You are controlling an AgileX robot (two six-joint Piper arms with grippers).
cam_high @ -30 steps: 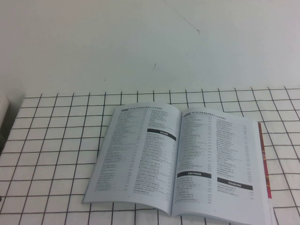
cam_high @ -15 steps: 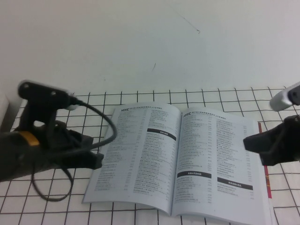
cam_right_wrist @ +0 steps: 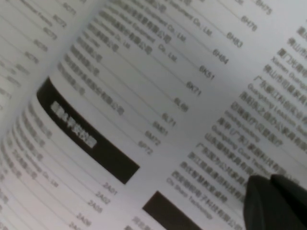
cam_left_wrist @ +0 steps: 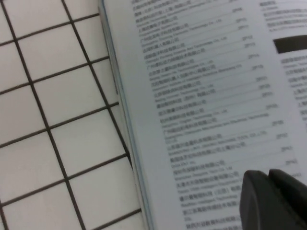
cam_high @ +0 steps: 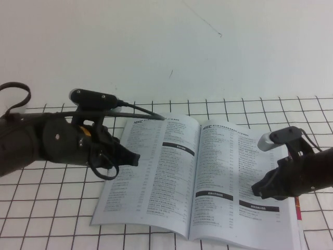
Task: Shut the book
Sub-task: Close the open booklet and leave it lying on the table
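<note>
A white table (cam_high: 47, 208) with thin black lines making squares sits in front of a plain white wall (cam_high: 156, 47). The book (cam_high: 171, 177) lies open and flat on it, in the middle and a bit to the right, close to the near edge. The left gripper (cam_high: 131, 159) hangs over the left side of the book's left page with its tips pressed together, and the right gripper (cam_high: 258, 189) hangs over the right page, toward the near right corner, tips pressed together too.
</note>
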